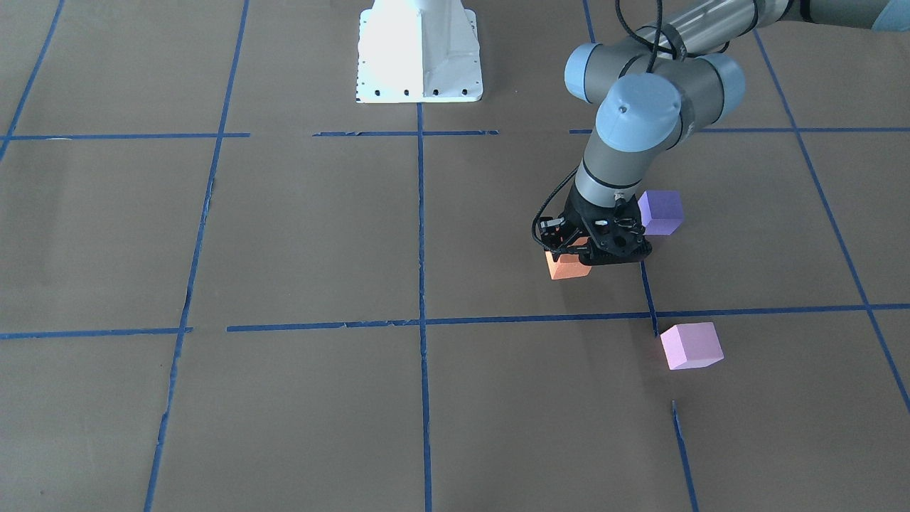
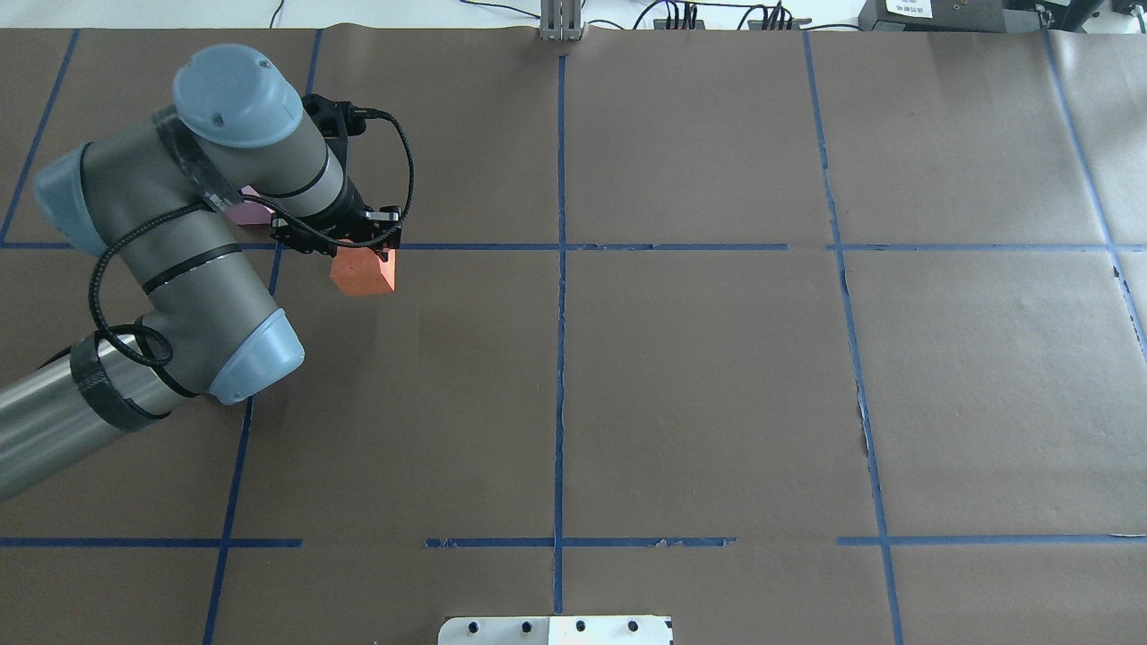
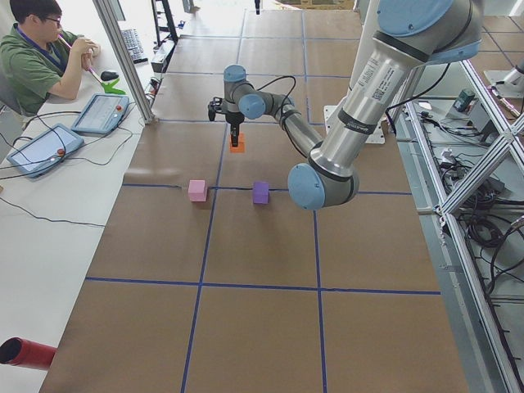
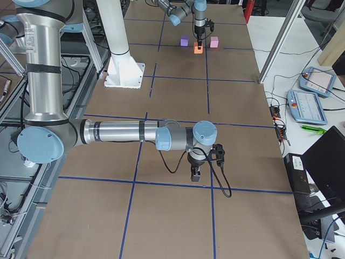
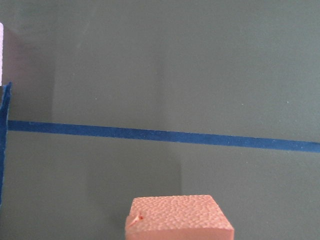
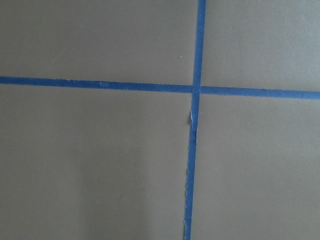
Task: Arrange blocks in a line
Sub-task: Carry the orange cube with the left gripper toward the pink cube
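Orange block (image 1: 565,270) sits right of centre in the front view, under the left hand (image 1: 579,254), which looks clamped on its sides, low over the bench (image 1: 320,235). I cannot tell whether the block rests there or is just lifted. The purple block (image 1: 661,212) lies near its upper right, apart from it, and the pink block (image 1: 691,345) is lower right, beyond a tape (image 1: 498,319) line. In the left side view pink and purple lie level along one tape line, with orange off that row, so the grip is probably meant to bring orange into line with them. The front and both side views show all three blocks well. In the overhead view the arm hides purple and leaves only a sliver of pink at upper left. The left wrist view adds the pitted top of orange at its bottom edge, with a tape line ahead. The right hand (image 4: 194,175) shows only in the right side view, at lower centre above bare bench. I cannot tell whether it is apart or together, and its wrist view gives just crossing tape.
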Tool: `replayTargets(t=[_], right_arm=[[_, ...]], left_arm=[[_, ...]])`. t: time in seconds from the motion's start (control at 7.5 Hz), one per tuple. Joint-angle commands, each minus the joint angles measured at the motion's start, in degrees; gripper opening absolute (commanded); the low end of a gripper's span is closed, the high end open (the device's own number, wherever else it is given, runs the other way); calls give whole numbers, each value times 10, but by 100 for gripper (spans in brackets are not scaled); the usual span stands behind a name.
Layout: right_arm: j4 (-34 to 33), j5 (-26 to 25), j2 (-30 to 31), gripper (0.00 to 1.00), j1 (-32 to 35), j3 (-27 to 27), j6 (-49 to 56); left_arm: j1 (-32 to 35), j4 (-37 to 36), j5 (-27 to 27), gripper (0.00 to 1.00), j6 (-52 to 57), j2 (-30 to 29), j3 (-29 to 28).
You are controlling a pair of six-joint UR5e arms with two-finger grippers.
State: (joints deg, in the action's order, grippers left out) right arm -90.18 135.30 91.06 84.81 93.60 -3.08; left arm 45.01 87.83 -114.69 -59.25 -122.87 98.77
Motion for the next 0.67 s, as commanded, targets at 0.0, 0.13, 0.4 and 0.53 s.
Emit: replayTargets(t=[0.0,0.13,0.4,0.53], right_arm=[[0,0,0,100,0,0,-1],[0,0,0,100,0,0,0],[0,0,0,100,0,0,0],[0,0,0,100,0,0,-1]], left_arm=[[65,-66,2,0,79,-2,45],[106,-63,-4,0,171,6,39],[130,-9,-26,0,223,76,33],[129,62,-39,0,218,117,12]])
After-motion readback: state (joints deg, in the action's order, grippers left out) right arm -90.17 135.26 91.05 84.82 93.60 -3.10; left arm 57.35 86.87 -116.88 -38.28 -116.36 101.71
